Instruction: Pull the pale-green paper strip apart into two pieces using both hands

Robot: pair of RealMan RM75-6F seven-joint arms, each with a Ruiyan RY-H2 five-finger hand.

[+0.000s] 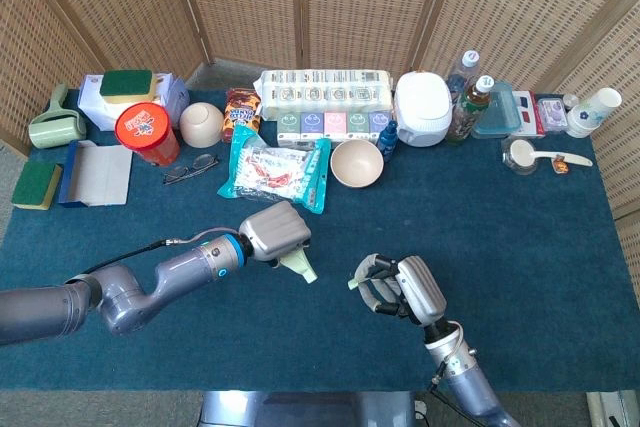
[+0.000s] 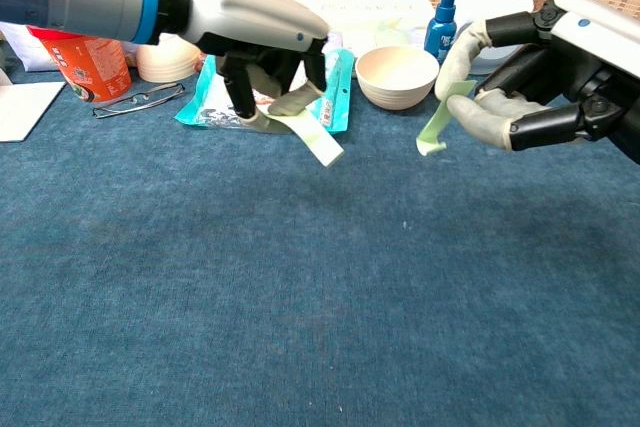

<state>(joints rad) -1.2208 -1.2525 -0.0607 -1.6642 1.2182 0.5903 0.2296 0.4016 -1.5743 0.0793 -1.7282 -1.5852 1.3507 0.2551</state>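
Chest view is showing the pale-green paper strip already in two: one piece (image 2: 318, 137) is hanging from the left hand (image 2: 268, 67), pinched between its fingertips, and the other piece (image 2: 437, 123) is dangling from the right hand (image 2: 530, 87), pinched between thumb and a finger. Both pieces are hovering above the blue table cloth (image 2: 300, 297), well apart. Each looks featherlight, limp and easily crumpled, so holding near the upper end seems wisest. Behind them, a beige bowl (image 2: 397, 73) and a snack packet (image 2: 225, 97) are sitting.
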